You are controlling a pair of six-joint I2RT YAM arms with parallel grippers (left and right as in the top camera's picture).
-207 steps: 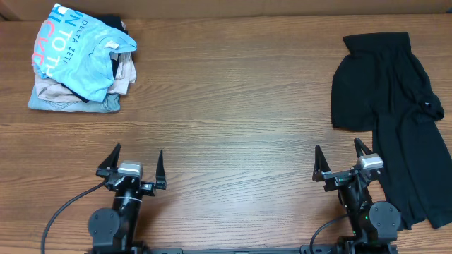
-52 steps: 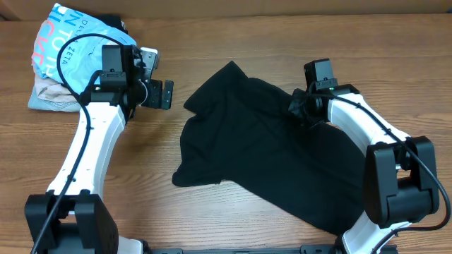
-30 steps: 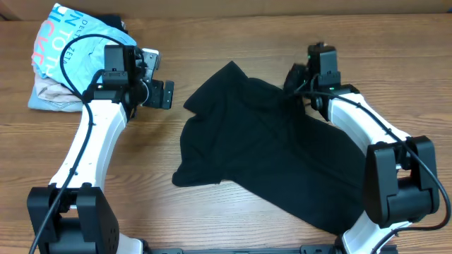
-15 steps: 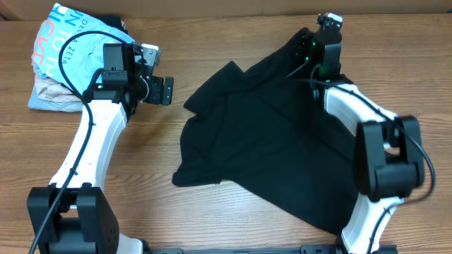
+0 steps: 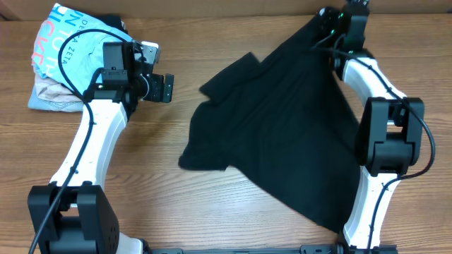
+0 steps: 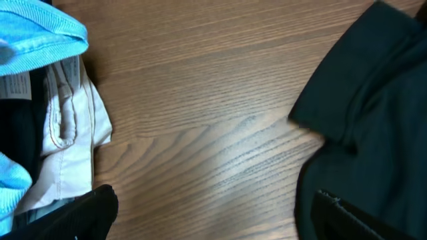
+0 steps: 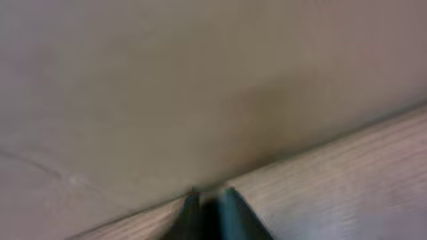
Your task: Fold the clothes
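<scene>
Well, the wooden counter (image 5: pixel 212 219) takes up nearly the whole overhead view. On it, the black garment (image 5: pixel 282 134) is the biggest thing, filling the centre and right of the frame. It runs from a rumpled sleeve and hem at centre-left, down to a point at lower right, and up to a peak at the upper right edge. That peak is drawn up to my right tool (image 5: pixel 328 21), which is clamped on the cloth at the back of the counter. The right wrist view is blurred. It shows only two dark fingertips close together with dark cloth between them, against a plain tan wall (image 7: pixel 200 80) and a strip of the wooden counter.

At upper left lies a pile of other clothes, with a light blue lettered T-shirt (image 5: pixel 74 53) on top of beige folded garments (image 5: pixel 53 95). My left tool (image 5: pixel 164 88) sits just right of that pile with its fingers spread wide and nothing between them. It is apart from the black sleeve, with bare wood between.
</scene>
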